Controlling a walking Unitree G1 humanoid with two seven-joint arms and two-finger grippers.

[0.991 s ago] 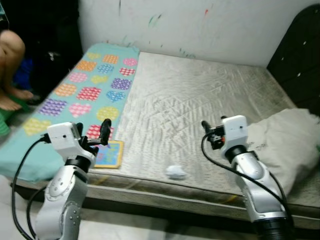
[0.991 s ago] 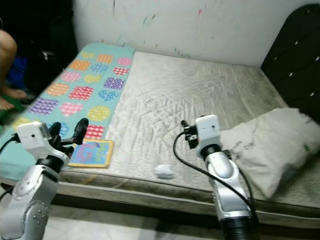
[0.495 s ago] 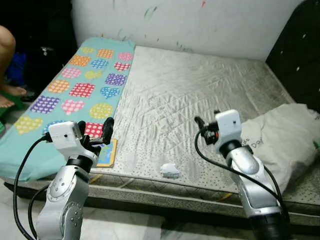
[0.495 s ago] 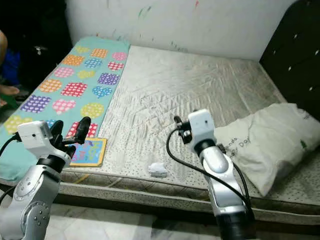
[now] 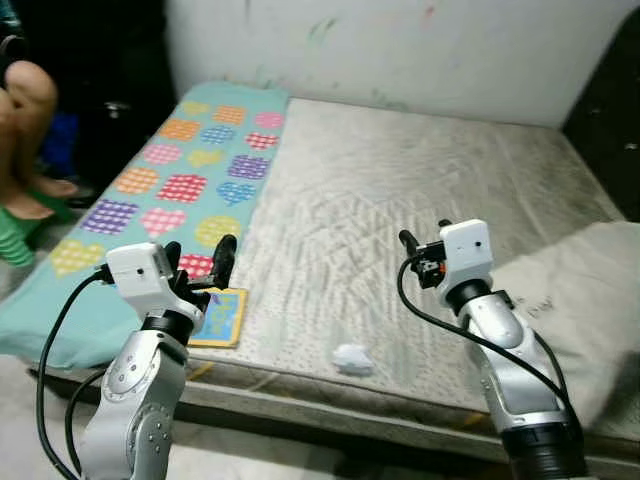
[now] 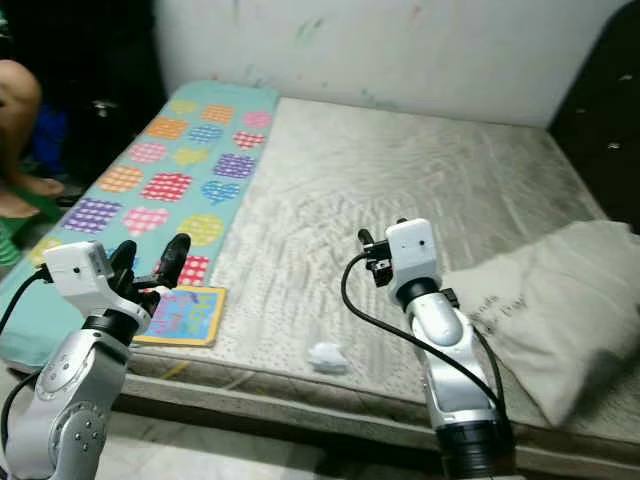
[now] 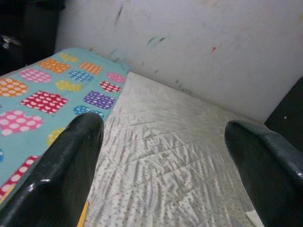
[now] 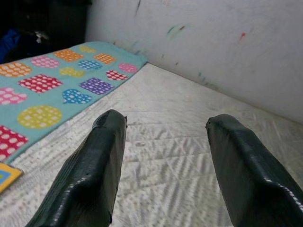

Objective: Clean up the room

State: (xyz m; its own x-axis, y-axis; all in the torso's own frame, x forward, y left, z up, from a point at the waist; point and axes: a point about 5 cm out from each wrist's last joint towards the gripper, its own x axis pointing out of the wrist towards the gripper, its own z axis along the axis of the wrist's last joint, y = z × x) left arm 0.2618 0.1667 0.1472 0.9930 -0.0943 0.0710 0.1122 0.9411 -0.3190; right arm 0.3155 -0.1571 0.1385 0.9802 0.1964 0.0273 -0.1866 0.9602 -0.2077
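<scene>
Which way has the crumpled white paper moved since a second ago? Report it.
No move. The crumpled white paper keeps its place right of the picture book at the mattress edge; the camera shifted.

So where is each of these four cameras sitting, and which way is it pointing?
Left eye view: on the head, looking down at the mattress; both arms show, left end effector, right end effector.
Right eye view: beside it, same scene, with book and crumpled paper.
Left wrist view: along its open fingers toward the wall.
Right wrist view: the same, fingers open.
Both wrist views share the patterned blanket.
</scene>
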